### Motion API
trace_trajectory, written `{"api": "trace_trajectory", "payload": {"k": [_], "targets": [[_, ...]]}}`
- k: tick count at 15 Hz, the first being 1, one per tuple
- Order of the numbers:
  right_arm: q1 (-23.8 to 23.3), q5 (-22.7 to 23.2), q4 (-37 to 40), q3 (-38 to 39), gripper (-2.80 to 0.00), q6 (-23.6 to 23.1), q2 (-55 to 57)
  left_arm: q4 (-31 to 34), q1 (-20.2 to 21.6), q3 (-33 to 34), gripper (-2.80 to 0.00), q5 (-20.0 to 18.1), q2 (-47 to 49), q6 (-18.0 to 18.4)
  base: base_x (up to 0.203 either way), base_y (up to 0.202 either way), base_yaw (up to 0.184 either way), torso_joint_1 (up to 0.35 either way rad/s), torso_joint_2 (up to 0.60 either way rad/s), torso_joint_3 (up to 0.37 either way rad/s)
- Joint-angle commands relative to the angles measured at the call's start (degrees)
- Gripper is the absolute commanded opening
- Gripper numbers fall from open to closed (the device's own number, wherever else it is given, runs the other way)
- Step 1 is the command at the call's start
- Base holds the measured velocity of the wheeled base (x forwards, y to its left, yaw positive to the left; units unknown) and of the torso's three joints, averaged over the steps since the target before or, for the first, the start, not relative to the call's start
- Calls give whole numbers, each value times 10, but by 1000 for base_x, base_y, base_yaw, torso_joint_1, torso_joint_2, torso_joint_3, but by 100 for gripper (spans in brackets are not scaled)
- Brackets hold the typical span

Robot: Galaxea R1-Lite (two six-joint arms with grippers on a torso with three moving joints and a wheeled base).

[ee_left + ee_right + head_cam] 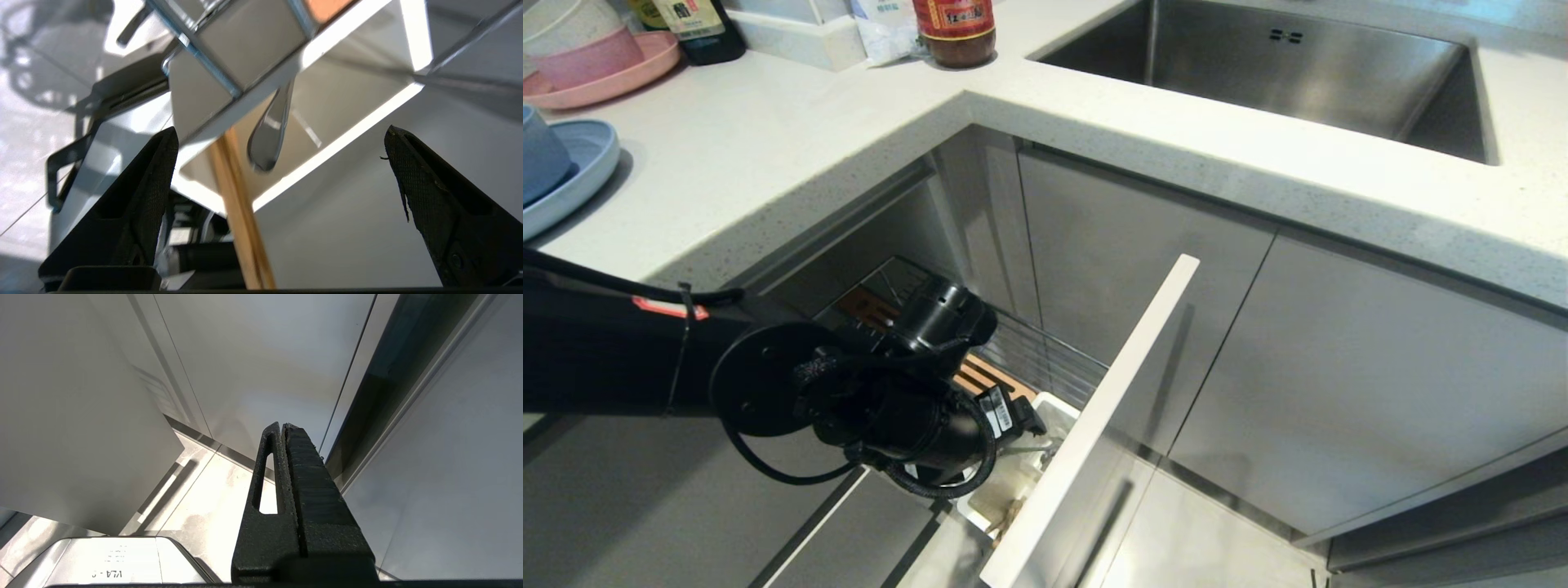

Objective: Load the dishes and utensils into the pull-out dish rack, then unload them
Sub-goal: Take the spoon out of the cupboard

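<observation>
My left arm [890,408] reaches down into the pull-out dish rack [1045,359], over its white cutlery cup [1013,482]. My left gripper [280,130] is open wide. In the left wrist view the wooden chopsticks [237,204] and the silver spoon [267,139] stand in the cutlery cup [327,155] between the fingers [151,196], touched by neither. The light blue plate [580,175] lies on the counter at far left with the blue-grey bowl [539,151] on it. My right gripper [282,426] is shut and empty, hanging beside the cabinet fronts.
The rack's pale front panel [1094,425] stands pulled out to the right of the arm, with the wooden strip [980,376] behind the cup. A pink plate with stacked bowls [596,65], bottles [956,33] and the steel sink [1274,73] are on the counter.
</observation>
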Motion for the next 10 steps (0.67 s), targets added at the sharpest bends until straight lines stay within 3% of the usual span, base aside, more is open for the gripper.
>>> {"api": "trace_trajectory", "payload": {"k": [1, 4, 10], "targets": [[0, 0, 0, 1, -280, 0, -2, 31, -11, -13, 0, -1, -3, -3, 0, 0, 0, 0, 0, 0], [0, 0, 0, 1, -280, 0, -2, 65, -15, -27, 0, -11, -3, -4, 0, 0, 0, 0, 0, 0], [0, 0, 0, 1, -280, 0, -2, 60, -14, -27, 0, -24, 11, -4, 0, 0, 0, 0, 0, 0]]}}
